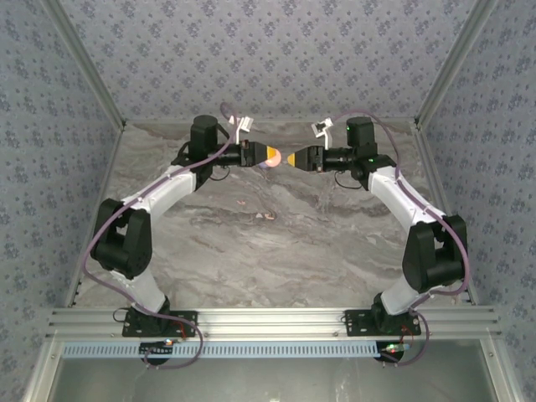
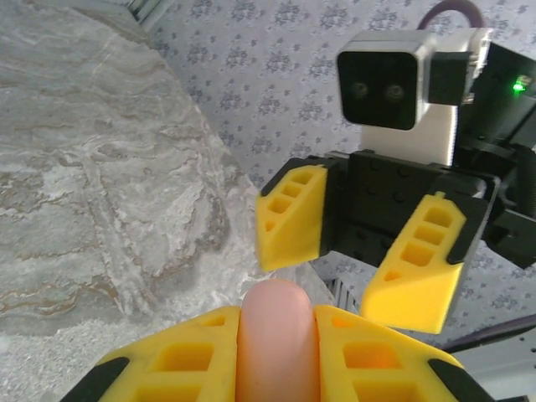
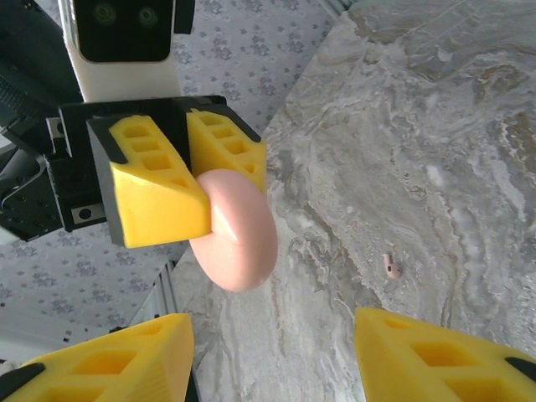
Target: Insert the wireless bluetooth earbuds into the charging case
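My left gripper [image 1: 273, 156] is shut on a round pale-pink charging case [image 1: 268, 164] and holds it in the air above the back of the table. In the left wrist view the case [image 2: 278, 343] stands edge-on between the yellow fingers. My right gripper [image 1: 291, 159] faces it tip to tip, a short gap away, open and holding nothing. The right wrist view shows the case [image 3: 243, 243] sticking out of the left gripper [image 3: 230, 197], lid shut as far as I can see. Two tiny pinkish earbuds lie on the marble table below.
The grey marble table [image 1: 276, 251] spreads out under both arms. Two small pinkish pieces lie near its middle. Patterned walls close in the back and both sides, and an aluminium rail [image 1: 268, 318] runs along the near edge.
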Robot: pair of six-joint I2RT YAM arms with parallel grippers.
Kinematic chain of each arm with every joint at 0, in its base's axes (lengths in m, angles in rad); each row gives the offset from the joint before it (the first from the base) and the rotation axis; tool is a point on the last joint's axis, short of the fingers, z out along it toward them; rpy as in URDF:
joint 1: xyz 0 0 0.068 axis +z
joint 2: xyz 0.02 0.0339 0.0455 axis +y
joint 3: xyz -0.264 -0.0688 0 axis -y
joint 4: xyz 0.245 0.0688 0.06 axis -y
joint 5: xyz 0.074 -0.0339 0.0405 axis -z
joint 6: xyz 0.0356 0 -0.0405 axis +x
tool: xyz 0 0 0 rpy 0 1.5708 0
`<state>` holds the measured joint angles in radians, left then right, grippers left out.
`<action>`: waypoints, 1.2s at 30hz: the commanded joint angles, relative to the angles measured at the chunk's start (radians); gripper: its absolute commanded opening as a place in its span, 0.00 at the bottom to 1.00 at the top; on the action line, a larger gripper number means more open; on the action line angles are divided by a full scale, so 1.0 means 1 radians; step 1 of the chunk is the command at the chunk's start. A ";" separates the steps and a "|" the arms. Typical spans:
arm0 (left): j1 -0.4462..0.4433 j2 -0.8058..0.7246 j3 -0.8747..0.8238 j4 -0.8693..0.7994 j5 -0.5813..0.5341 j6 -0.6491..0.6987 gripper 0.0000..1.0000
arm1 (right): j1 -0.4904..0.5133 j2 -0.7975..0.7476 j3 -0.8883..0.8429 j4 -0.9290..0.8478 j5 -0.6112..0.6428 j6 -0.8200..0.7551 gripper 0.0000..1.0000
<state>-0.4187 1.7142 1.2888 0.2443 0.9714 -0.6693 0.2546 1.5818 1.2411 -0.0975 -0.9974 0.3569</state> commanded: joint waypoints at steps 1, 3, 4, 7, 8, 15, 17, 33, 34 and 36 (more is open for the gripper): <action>-0.009 -0.055 0.032 0.051 0.058 0.029 0.21 | 0.014 -0.024 0.045 0.016 -0.065 -0.030 0.56; -0.015 -0.062 0.035 0.053 0.067 0.031 0.21 | 0.022 -0.021 0.053 0.016 -0.074 -0.035 0.56; -0.018 -0.065 0.041 0.050 0.071 0.036 0.21 | 0.027 -0.019 0.057 0.016 -0.083 -0.037 0.56; -0.027 -0.070 0.053 0.035 0.077 0.048 0.21 | 0.041 -0.012 0.069 0.018 -0.104 -0.041 0.56; -0.029 -0.070 0.056 0.031 0.078 0.051 0.21 | 0.044 -0.010 0.074 0.016 -0.106 -0.042 0.56; -0.042 -0.074 0.062 -0.003 0.069 0.072 0.21 | 0.062 0.010 0.101 -0.009 -0.110 -0.061 0.51; -0.042 -0.074 0.059 -0.003 0.067 0.072 0.21 | 0.067 0.015 0.104 -0.009 -0.116 -0.062 0.49; -0.045 -0.090 0.053 -0.005 0.038 0.071 0.21 | 0.080 0.018 0.121 -0.078 -0.119 -0.103 0.24; -0.045 -0.091 0.052 -0.006 0.035 0.071 0.21 | 0.080 0.015 0.121 -0.082 -0.119 -0.105 0.23; -0.046 -0.094 0.053 -0.005 0.034 0.068 0.21 | 0.079 0.014 0.124 -0.092 -0.114 -0.112 0.20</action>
<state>-0.4526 1.6615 1.3045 0.2199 1.0359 -0.6178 0.3130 1.5894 1.3334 -0.1398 -1.0916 0.2638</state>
